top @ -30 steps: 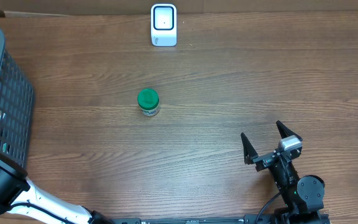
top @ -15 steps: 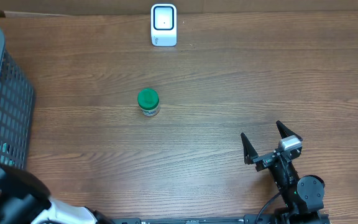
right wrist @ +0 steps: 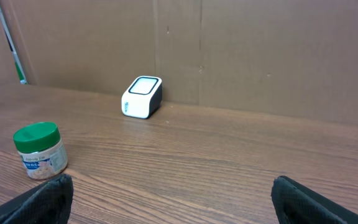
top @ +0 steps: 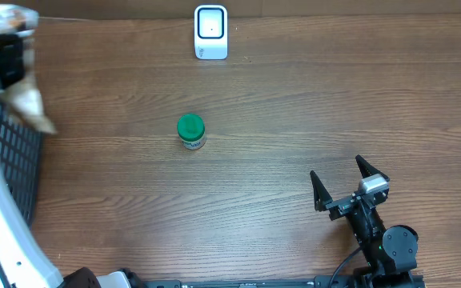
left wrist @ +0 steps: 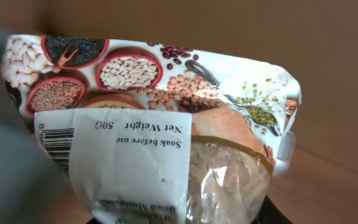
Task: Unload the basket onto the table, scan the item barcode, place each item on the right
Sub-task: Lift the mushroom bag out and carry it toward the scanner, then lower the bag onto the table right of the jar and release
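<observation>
Left gripper (top: pixel 5 62), far left, grasping bean packet (left wrist: pixel 166 124) with its barcode label (left wrist: pixel 123 162) showing; right gripper (top: pixel 349 180), near right, released; scanner (top: pixel 211 32) far centre.

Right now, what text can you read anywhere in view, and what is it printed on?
"Net Weight 50G": white label on the bag, upside down in the left wrist view.
"Soak before use": same label, next line.
Barcode digits on that label: too small to read.
Lower lines of the label: blurred.
Jar label: too small to read.
Scanner: no readable text.
</observation>
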{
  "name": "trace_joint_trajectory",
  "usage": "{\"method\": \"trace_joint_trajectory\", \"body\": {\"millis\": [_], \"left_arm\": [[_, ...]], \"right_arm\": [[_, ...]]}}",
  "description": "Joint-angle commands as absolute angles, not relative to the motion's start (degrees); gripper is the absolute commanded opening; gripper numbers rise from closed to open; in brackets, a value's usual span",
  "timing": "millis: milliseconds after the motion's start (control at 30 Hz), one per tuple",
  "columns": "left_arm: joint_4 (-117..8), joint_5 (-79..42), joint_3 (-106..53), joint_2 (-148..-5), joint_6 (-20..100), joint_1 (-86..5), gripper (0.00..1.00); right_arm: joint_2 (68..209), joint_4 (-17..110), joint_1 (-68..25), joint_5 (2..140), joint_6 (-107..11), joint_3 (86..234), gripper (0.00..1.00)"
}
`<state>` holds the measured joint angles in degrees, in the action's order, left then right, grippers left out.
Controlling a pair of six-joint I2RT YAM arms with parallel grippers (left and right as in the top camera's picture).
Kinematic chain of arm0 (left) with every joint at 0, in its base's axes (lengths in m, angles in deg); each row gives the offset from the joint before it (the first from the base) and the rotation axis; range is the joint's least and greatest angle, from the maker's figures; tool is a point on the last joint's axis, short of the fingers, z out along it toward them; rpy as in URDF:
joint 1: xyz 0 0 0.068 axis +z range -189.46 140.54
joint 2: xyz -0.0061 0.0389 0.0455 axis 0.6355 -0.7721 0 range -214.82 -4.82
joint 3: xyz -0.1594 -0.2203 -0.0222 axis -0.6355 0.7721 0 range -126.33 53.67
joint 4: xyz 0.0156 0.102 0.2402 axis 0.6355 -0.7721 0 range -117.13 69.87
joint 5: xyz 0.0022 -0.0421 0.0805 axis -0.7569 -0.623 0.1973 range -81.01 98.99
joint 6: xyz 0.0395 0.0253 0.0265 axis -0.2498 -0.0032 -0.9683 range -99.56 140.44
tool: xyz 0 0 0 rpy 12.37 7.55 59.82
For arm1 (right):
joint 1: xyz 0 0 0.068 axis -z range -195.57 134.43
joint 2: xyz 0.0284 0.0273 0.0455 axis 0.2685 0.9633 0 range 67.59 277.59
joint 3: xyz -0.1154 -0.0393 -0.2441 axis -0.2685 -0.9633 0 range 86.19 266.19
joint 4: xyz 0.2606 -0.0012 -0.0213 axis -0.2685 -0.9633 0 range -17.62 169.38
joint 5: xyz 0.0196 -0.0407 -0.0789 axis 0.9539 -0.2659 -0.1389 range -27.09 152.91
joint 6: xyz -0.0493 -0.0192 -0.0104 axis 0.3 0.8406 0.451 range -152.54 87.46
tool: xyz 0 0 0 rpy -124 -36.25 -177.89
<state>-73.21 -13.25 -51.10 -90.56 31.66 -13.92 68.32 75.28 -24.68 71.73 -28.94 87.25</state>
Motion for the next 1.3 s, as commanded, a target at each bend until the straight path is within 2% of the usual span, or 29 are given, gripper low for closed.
{"method": "trace_joint_trajectory", "body": {"millis": [0,300,600,900,1267], "left_arm": [[-74.76,-20.64,-52.17,-91.82,34.61,-22.05,0.04],[-73.71,-19.13,-52.17,-98.42,35.07,-43.45,0.04],[-69.64,-10.23,-52.17,-112.04,39.90,-62.99,0.04],[-73.67,6.66,-52.17,-122.23,46.68,-71.40,0.04],[-73.95,6.81,-52.17,-133.66,59.05,-72.21,0.04]], "right_arm": [[67.75,75.59,-24.87,71.99,-29.14,86.64,1.00],[67.75,75.59,-24.87,71.99,-29.16,86.64,1.00],[67.75,75.59,-24.87,71.99,-29.16,86.64,1.00],[67.75,75.59,-24.87,71.99,-29.16,86.64,1.00],[67.75,75.59,-24.87,71.99,-29.16,86.64,1.00]]}}
